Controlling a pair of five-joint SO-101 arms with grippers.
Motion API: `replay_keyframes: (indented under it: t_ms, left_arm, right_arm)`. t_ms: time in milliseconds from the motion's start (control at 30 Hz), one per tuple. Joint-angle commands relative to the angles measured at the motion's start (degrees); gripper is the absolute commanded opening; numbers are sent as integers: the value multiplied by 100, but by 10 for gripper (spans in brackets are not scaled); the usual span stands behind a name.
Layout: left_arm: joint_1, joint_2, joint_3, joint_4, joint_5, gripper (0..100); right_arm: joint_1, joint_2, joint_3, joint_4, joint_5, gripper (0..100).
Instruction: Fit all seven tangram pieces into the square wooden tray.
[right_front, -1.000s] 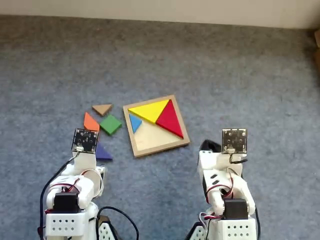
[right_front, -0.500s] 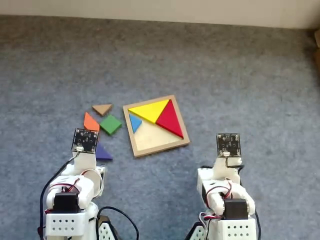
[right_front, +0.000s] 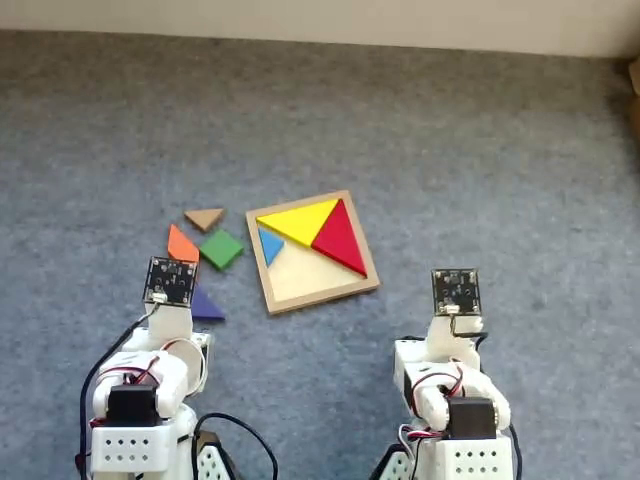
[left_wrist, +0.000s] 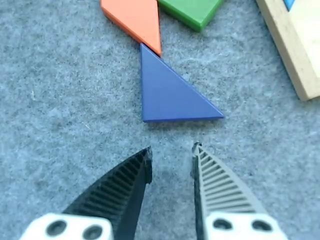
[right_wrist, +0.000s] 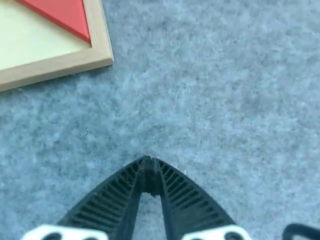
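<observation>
The square wooden tray (right_front: 286, 298) lies mid-table holding a yellow triangle (right_front: 296, 220), a red triangle (right_front: 340, 240) and a small blue triangle (right_front: 269, 243). Left of it lie a brown triangle (right_front: 205, 217), an orange parallelogram (right_front: 182, 244), a green square (right_front: 221, 249) and a dark blue triangle (right_front: 207, 303). My left gripper (left_wrist: 171, 150) is open just short of the dark blue triangle (left_wrist: 167, 94), with nothing between its fingers. My right gripper (right_wrist: 146, 161) is shut and empty over bare carpet, close to the tray corner (right_wrist: 97, 55).
Grey carpet covers the table. Both arm bases stand at the near edge, the left arm (right_front: 150, 385) and the right arm (right_front: 450, 390). Open carpet stretches to the right of the tray and behind it.
The right arm has drawn back toward its base and lowered, away from the tray's near right corner. The left arm and all pieces have stayed put.
</observation>
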Motion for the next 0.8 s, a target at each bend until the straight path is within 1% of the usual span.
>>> replay_keyframes:
  t_ms: [0,633,767]
  left_arm:
    - [92,-268,110,26,-26,140]
    - [101,-268,110,26,-26,143]
    - [92,-268,110,264,-44,140]
  right_arm:
    - [66,-119,760,40,26,5]
    - [31,-127,760,48,26,5]
    - [22,-127,760,48,26,5]
